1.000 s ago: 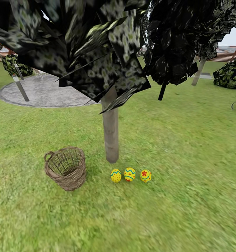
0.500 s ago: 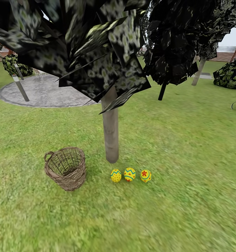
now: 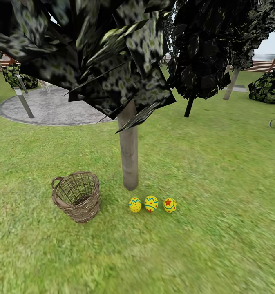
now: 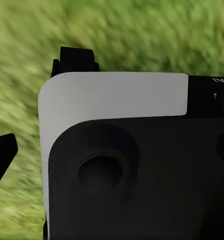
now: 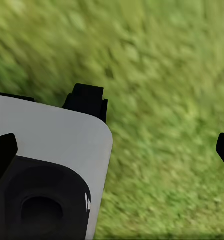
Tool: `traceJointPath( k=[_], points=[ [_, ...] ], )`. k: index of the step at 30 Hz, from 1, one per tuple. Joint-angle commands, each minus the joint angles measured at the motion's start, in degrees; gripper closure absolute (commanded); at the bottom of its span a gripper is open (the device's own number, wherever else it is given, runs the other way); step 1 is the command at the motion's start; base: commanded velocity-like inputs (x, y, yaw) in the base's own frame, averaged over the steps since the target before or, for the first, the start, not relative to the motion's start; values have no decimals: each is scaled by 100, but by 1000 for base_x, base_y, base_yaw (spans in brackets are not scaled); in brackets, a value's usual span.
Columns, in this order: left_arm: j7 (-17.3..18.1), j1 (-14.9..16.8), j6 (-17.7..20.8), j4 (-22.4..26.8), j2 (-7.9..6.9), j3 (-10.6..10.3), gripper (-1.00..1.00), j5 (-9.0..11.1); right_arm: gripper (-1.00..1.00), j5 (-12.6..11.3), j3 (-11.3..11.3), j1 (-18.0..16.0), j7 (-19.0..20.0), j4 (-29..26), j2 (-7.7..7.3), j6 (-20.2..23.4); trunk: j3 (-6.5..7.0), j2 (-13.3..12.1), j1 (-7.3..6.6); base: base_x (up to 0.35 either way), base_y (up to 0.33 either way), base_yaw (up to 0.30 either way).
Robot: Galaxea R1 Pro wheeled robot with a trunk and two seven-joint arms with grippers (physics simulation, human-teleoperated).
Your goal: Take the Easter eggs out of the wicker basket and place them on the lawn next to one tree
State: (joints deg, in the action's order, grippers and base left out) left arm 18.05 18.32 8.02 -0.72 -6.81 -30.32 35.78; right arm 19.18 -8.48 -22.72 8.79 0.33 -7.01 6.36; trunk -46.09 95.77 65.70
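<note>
Head view looked down over the lawn [image 3: 219, 171], where the tree [image 3: 129, 159] stood at the middle with its grey-beige trunk upright and its dark, green-flecked canopy spread across the 12 o'clock part of the scene. The three Easter eggs lay in a short row on the grass just in front of the trunk's foot, toward 6 o'clock of it: the left egg [image 3: 135, 205], the middle egg [image 3: 151, 203] touching or nearly touching it, and the right egg [image 3: 169, 205] a little apart. Each was yellow with blue bands; the right one carried a red mark. The wicker basket [image 3: 77, 196] sat on the grass at about 8 o'clock of the trunk, well apart from the eggs, tilted slightly, its small loop handle at the far left of the rim, and no egg showed inside it through the open mouth. Toward 10 o'clock lay the grey round patio [image 3: 51, 108], with a slim leaning trunk [image 3: 23, 102] at its near edge. At 2 o'clock stood a dark conifer [image 3: 202, 53], and a round bush [image 3: 270, 85] sat at 3 o'clock, with a slatted fence [image 3: 270, 65] behind it. In the left wrist view, a white and black body of the robot [image 4: 121, 165] lay before blurred grass, and in the right wrist view a like body [image 5: 47, 175] did the same; whether either gripper's jaws stood wide or narrow I could not tell.
</note>
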Motion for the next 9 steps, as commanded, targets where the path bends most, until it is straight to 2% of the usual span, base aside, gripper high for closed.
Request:
traceJointPath(
  k=[1,9],
  points=[
    [25,5,24,-7,-1,-36,-100,61,-100,51,-49,-5,18,3,-2,14,-4,2,-1,0,0,0],
    [25,5,24,-7,2,-38,-100,61,-100,51,-49,-5,18,3,-2,14,-4,2,-1,0,0,0]
  ],
)
